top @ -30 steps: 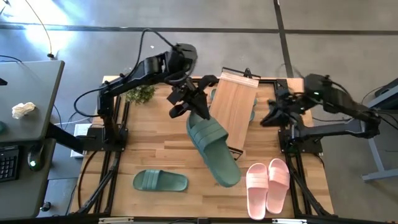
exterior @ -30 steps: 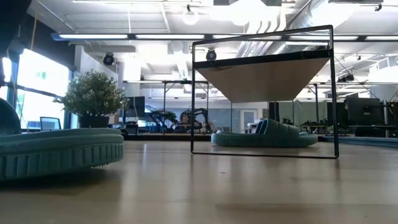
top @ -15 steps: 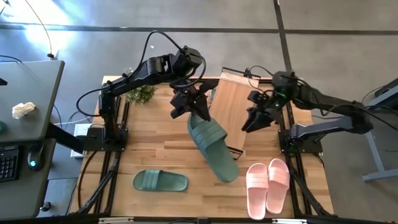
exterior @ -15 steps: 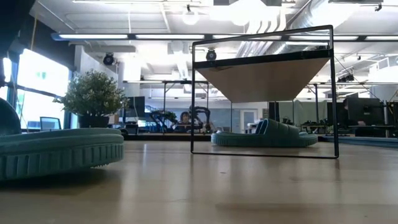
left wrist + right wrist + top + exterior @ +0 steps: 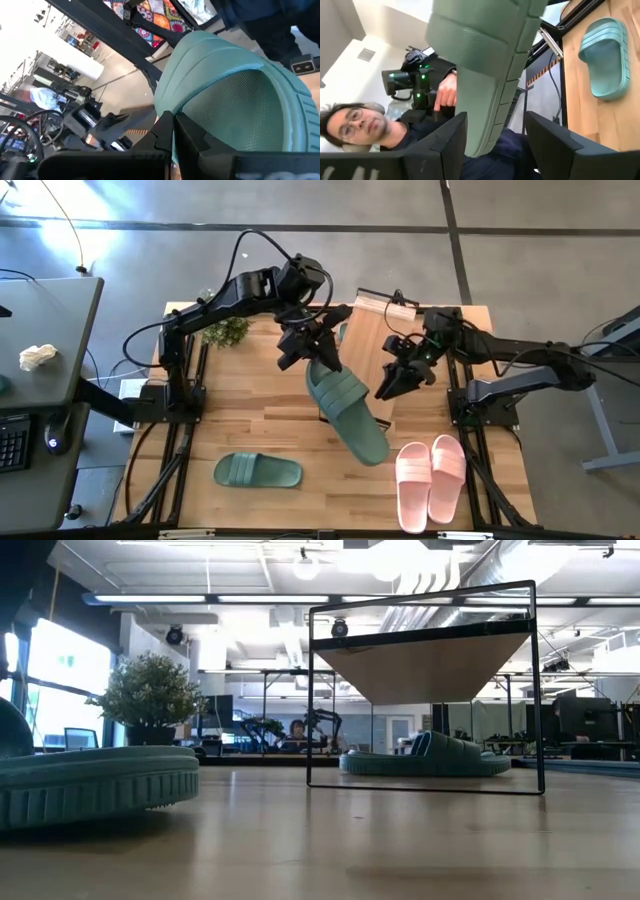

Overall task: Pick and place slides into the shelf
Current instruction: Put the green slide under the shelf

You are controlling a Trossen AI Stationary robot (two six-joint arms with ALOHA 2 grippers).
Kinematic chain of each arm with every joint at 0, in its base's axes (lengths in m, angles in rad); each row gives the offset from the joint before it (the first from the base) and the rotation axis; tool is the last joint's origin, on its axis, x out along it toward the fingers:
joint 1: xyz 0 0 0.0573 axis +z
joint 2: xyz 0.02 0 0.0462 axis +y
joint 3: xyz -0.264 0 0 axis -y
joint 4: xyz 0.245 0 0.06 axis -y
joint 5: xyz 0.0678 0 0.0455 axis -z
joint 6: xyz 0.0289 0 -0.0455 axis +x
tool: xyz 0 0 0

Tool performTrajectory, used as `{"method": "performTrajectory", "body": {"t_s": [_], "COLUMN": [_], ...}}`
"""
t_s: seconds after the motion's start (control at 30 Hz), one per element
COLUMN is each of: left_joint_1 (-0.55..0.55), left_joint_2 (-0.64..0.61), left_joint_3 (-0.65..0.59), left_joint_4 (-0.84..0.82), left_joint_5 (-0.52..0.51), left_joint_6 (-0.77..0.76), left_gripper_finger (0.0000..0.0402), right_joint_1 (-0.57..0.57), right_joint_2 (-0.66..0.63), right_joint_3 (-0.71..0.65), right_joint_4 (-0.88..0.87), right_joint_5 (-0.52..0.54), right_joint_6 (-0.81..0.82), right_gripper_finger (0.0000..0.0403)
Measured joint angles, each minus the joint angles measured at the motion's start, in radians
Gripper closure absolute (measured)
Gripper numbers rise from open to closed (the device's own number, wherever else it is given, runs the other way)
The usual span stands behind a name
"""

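Left gripper [image 5: 312,352]: clamped on a green slide [image 5: 347,412], raised over the table's [image 5: 260,415] middle.
Right gripper [image 5: 392,383]: fingers apart, beside that slide.
Shelf [image 5: 372,355]: far edge.

no legible text anywhere

The raised green sandal [image 5: 345,412] is covering part of the shelf [image 5: 370,345] just beside the right pincer [image 5: 392,383]. A second sandal [image 5: 341,332] is peeking out from under the shelf near the left pincer [image 5: 308,352], mostly hidden. A person's hand [image 5: 447,95] is showing beyond the right pincer, partly blocked by the sandal's sole.
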Motion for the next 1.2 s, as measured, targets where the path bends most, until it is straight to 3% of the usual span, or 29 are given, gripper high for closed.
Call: {"method": "performTrajectory", "body": {"t_s": [0.33, 0.77, 0.9, 1.2], "left_joint_1": [0.000, 0.000, 0.000, 0.000], "left_joint_2": [-0.001, -0.001, -0.001, -0.003], "left_joint_3": [0.000, 0.001, 0.001, 0.001], "left_joint_4": [0.014, 0.026, 0.026, 0.024], "left_joint_5": [-0.069, -0.074, -0.089, -0.121], "left_joint_6": [0.000, -0.008, -0.010, -0.063], "left_gripper_finger": [0.0401, 0.0401, 0.0401, 0.0401], "right_joint_1": [0.050, 0.083, 0.083, 0.083], "right_joint_2": [0.020, 0.105, 0.105, 0.105], "right_joint_3": [-0.037, -0.037, -0.037, -0.037], "right_joint_4": [0.097, 0.200, 0.196, 0.182], "right_joint_5": [0.029, 0.024, 0.047, 0.064], "right_joint_6": [0.028, 0.027, 0.012, 0.001], "right_gripper_finger": [0.0210, 0.0216, 0.0247, 0.0362]}}
